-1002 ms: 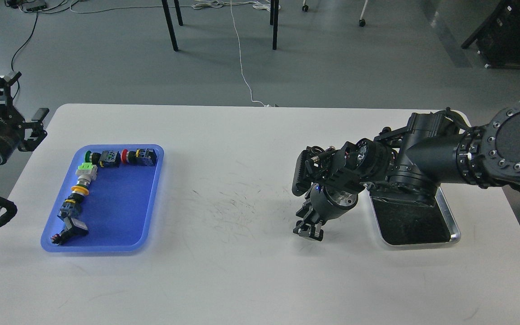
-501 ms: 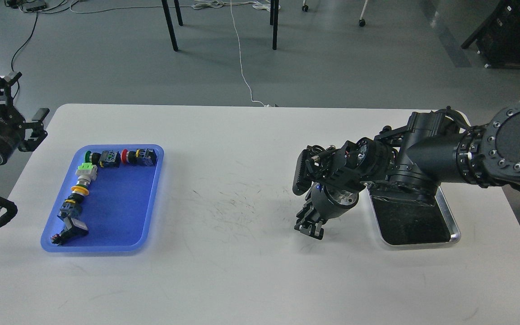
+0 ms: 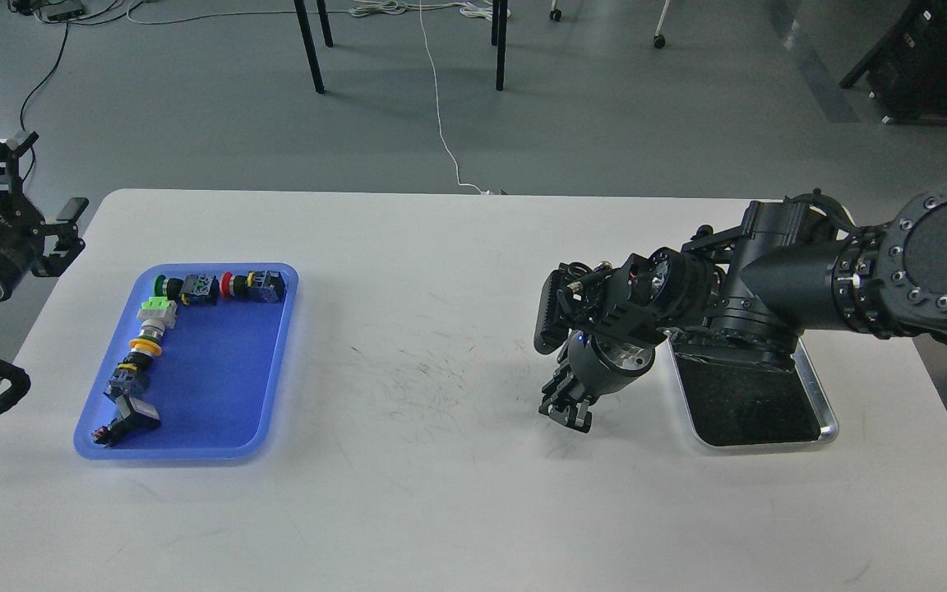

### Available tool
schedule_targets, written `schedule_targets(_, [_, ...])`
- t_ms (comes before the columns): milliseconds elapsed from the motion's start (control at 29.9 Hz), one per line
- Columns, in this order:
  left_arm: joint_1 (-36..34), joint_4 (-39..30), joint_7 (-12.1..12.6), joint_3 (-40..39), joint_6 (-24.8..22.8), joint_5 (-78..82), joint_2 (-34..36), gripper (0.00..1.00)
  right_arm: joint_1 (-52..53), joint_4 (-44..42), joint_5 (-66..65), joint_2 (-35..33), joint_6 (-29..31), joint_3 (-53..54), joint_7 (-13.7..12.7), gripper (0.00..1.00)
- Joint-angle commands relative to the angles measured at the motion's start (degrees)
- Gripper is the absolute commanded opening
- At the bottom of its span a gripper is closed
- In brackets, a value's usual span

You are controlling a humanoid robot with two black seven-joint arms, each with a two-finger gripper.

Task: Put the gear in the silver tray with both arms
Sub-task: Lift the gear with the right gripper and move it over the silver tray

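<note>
The right pincer [image 3: 565, 413] is hanging just over the desk [image 3: 441, 493], left of the silver tray [image 3: 829, 411]; whether its fingers are apart, I cannot tell. The left pincer [image 3: 25, 193] is standing open and empty beside the blue tray [image 3: 219, 386], where the parts [image 3: 198, 289] are lying. A part should be gripped at its middle and released low over the silver tray.

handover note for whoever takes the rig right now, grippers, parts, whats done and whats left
Left gripper: open, empty, off the table's left edge, left of the blue tray's far corner.
Right gripper: pointing down over bare table, just left of the silver tray; fingers too dark to tell open or shut, nothing seen in them.
Parts: a row of small button-like components along the far and left sides of the blue tray.
Done: nothing visible in the silver tray, though the arm hides its far end.
Left: pick parts, move them across.
</note>
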Motion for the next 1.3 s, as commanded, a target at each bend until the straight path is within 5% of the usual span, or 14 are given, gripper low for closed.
schedule_targets(0, [0.26,0.06,0.0,0.0,0.0,0.0,-0.07,0.98,3.08,0.2,0.62,0.0,-0.11,0.23,0.01,0.01])
schedule_targets(301, [0.43,-0.03,0.0,0.0,0.0,0.0,-0.33,0.98,7.84,1.43,0.62,-0.09,-0.02,-0.03,0.01,0.01])
schedule_targets(835, [0.52,-0.03,0.0,0.0,0.0,0.09,-0.77,0.98,8.19,6.97,-1.93,-23.72,0.86,-3.98,0.01,0.01])
schedule_targets(1270, [1.05,-0.03,0.0,0.0,0.0,0.09,-1.12,0.98,-0.24,5.74,-4.3,-28.83,-0.64,-4.69,0.01,0.01])
